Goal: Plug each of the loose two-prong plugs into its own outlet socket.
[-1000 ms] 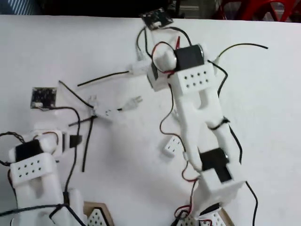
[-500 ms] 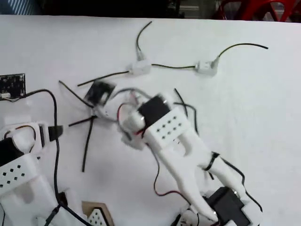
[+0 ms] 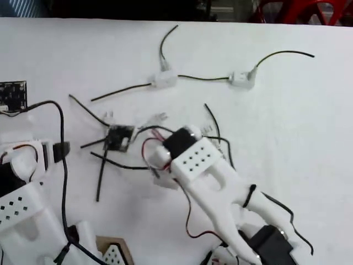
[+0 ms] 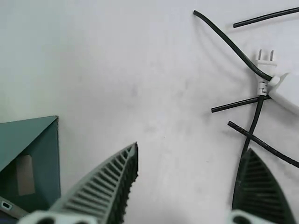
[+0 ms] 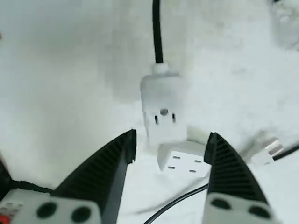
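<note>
Over the middle of the table, seen from above, the right arm [image 3: 198, 160] stretches across a tangle of black cords, while the left arm [image 3: 22, 204] sits at the near left corner, well apart from it. A loose plug [image 3: 158, 118] lies just beyond the right arm's wrist. Farther back, two white connectors [image 3: 164, 80] lie joined by a cord; from here I can't tell whether anything there is mated.

From the left wrist, the left gripper [image 4: 187, 186] has its fingers spread wide with nothing between them, above bare table. A two-prong plug [image 4: 265, 59] lies off to one side of it on its cord, prongs free. A teal block [image 4: 28, 158] sits at the other side.

From the right wrist, the right gripper [image 5: 170, 140] is likewise spread and holding nothing, poised over an outlet socket [image 5: 163, 109] with its slots facing up. A smaller socket block [image 5: 184, 161] lies touching it, between the fingers. A pair of prongs [image 5: 271, 150] shows just beside one finger.

This looks to me like the approach before another grasp. Next, I'd say, the right gripper must leave the socket on the table and move away towards a loose plug.
</note>
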Action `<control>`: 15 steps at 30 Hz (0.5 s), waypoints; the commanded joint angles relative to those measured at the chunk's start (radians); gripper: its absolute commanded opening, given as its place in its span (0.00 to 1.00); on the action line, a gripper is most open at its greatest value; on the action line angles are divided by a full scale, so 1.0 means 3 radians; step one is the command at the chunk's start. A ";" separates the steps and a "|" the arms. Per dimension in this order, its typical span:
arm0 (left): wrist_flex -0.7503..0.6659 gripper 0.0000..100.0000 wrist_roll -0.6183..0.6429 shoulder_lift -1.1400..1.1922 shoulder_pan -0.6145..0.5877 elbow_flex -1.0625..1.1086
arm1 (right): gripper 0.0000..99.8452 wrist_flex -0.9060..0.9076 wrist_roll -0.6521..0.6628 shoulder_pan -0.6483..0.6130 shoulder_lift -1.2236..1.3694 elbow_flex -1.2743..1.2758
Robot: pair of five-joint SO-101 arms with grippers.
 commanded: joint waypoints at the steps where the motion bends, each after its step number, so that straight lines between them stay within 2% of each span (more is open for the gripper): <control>1: -0.0005 0.34 -0.0031 -0.0074 -0.0008 -0.0159 | 0.20 -0.0054 -0.0087 0.0366 -0.0422 -0.0046; 6: 0.0010 0.34 -0.0031 -0.0074 -0.0003 -0.0281 | 0.20 -0.0059 -0.0148 0.0703 -0.0867 -0.0036; 11: 0.0020 0.34 -0.0031 -0.0074 -0.0003 -0.0286 | 0.20 -0.0427 -0.0900 0.1174 -0.0770 0.0107; 15: 0.0020 0.34 -0.0031 -0.0074 -0.0003 -0.0225 | 0.20 -0.0877 -0.1330 0.1373 -0.0345 0.0363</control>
